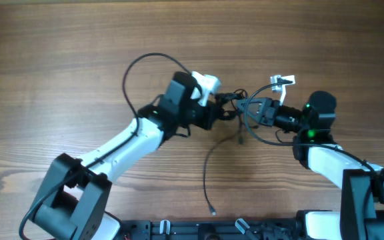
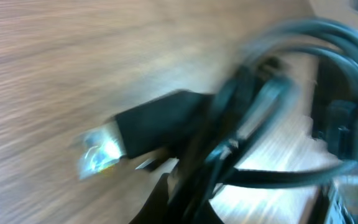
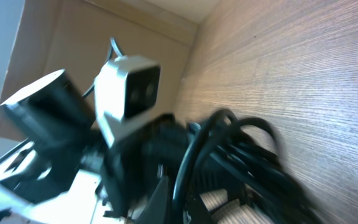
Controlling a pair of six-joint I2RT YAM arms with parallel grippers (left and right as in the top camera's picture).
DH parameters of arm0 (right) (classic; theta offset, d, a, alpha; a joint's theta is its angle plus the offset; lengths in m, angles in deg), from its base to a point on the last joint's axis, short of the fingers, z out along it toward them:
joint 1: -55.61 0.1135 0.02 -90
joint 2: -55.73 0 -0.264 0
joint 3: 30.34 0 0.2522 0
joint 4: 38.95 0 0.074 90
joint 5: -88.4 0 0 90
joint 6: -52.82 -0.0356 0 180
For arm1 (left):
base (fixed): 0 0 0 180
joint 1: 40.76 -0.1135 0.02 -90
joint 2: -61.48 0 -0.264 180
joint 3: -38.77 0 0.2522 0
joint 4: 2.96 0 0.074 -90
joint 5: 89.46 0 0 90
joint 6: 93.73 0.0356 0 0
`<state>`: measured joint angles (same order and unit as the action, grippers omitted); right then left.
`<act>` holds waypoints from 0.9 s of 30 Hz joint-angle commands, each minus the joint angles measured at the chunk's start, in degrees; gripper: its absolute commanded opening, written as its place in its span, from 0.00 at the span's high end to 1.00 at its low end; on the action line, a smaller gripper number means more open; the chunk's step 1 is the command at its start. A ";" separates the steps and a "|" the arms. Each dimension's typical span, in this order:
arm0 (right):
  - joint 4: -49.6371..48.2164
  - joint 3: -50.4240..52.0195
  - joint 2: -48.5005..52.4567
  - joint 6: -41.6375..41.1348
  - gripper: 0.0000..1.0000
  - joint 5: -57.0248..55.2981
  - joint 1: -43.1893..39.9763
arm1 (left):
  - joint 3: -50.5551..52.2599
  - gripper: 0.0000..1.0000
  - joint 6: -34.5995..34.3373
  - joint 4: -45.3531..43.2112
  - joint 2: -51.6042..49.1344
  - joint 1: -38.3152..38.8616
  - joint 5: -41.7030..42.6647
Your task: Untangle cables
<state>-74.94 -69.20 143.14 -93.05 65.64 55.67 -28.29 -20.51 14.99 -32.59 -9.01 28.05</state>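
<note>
The cables (image 1: 240, 105) are a small black knot held in the air between my two grippers at the table's middle. One loose strand (image 1: 205, 170) hangs down to a tiny plug (image 1: 213, 212) on the wood. My left gripper (image 1: 227, 107) meets the knot from the left. In the blurred left wrist view its fingers (image 2: 191, 202) are closed around the cords (image 2: 247, 106), beside a black plug with a silver tip (image 2: 101, 152). My right gripper (image 1: 250, 110) meets the knot from the right. In the right wrist view its fingers (image 3: 178, 193) pinch one cord of the bundle (image 3: 241, 143).
The wooden table (image 1: 59, 53) lies all round. A thicker black lead (image 1: 133, 67) arcs from the left arm to its white camera (image 1: 207, 83), which also shows in the right wrist view (image 3: 129, 87). The right arm's white camera (image 1: 282, 81) sits above its wrist.
</note>
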 commanded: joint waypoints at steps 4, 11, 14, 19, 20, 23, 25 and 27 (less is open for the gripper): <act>-1.53 -1.03 -0.63 1.05 0.96 7.87 -4.20 | 0.57 0.96 -4.98 0.96 -0.66 -5.40 -5.09; -3.26 -1.03 -0.63 -5.84 0.96 5.66 -18.67 | 0.57 0.96 -11.87 6.80 0.44 -8.61 -8.92; -3.13 -1.03 -0.63 -6.99 0.96 3.02 -18.97 | 0.57 0.96 1.95 -0.92 1.51 -8.35 9.07; -3.10 -0.68 -0.63 1.18 0.46 3.26 -15.58 | 0.57 0.96 4.79 -11.30 1.51 -8.48 22.99; -2.12 -0.48 -0.63 5.53 0.28 3.30 -15.30 | 0.57 0.96 4.15 -11.30 1.51 -8.83 23.02; 5.20 -0.37 -0.63 16.15 0.16 3.34 -15.26 | 0.57 0.96 -4.33 -11.28 1.51 -11.08 23.08; 6.97 -0.37 -0.63 21.35 0.13 3.26 -13.86 | 0.57 0.96 -6.40 -11.28 1.49 -12.02 26.36; 4.72 -0.37 -0.63 21.79 0.13 1.57 -10.49 | 0.57 0.96 -6.40 -11.06 1.49 -11.98 30.60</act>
<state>-68.08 -69.35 143.03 -76.70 68.86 41.83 -28.36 -24.68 4.11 -31.73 -20.88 51.68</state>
